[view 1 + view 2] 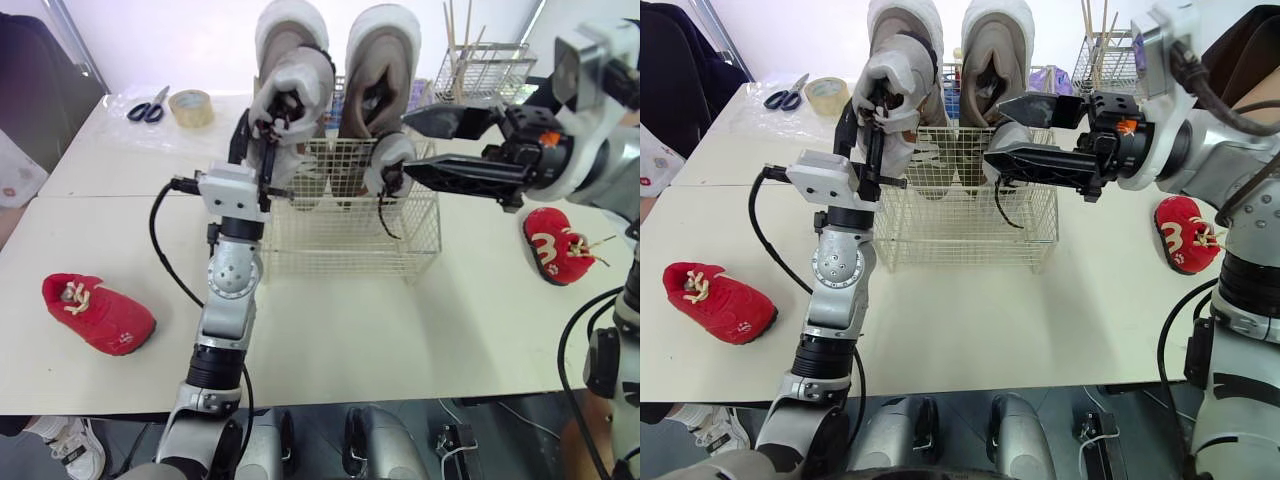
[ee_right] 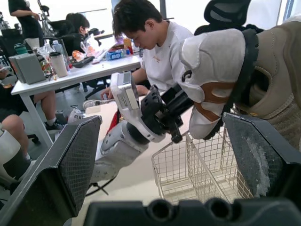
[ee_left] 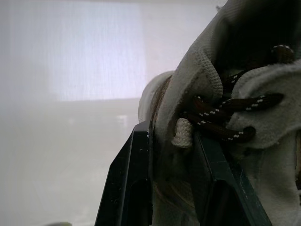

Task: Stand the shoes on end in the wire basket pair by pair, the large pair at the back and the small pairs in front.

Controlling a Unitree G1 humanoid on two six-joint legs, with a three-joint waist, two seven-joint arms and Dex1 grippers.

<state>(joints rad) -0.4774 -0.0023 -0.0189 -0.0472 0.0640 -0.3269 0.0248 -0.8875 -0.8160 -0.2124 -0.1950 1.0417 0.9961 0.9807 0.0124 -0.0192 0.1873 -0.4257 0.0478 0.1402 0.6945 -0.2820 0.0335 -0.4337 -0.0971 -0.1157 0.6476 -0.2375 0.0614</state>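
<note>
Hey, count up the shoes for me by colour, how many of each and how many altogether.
Beige shoes: 2
White shoes: 2
Red shoes: 2
Total: 6

I note scissors [image 1: 148, 108] just beside a tape roll [image 1: 190, 107] at the table's [image 1: 400, 330] far left corner. A person [image 2: 162, 61] sits at another desk [image 2: 70, 71].
</note>
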